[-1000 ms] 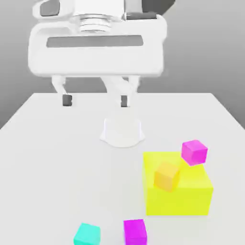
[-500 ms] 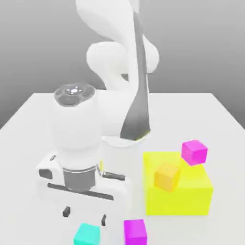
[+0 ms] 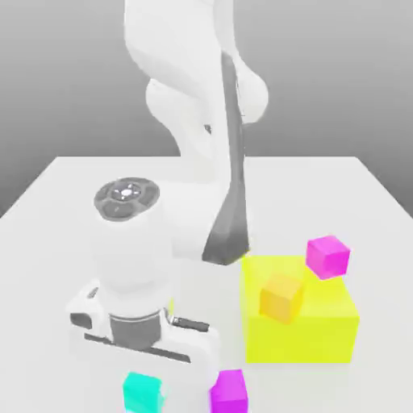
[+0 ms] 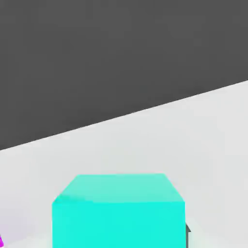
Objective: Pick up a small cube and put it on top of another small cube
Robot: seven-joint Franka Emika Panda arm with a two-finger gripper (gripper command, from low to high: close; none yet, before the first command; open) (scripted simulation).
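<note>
I see the fingers clenched on the small cyan cube (image 3: 143, 393), which sits on the white surface (image 3: 56, 210) beside a magenta cube (image 3: 230, 390), in front of the yellow block (image 3: 302, 319) carrying an orange cube (image 3: 281, 296).

Exterior view faces the arm across the table (image 3: 48, 202); hand view sits close above the shared cyan cube (image 3: 143, 392)

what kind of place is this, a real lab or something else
Most likely a simulated tabletop test scene, not a real lab: a flat white table against a blank grey backdrop, with plain untextured blocks such as the cyan cube and the big yellow block.
</note>
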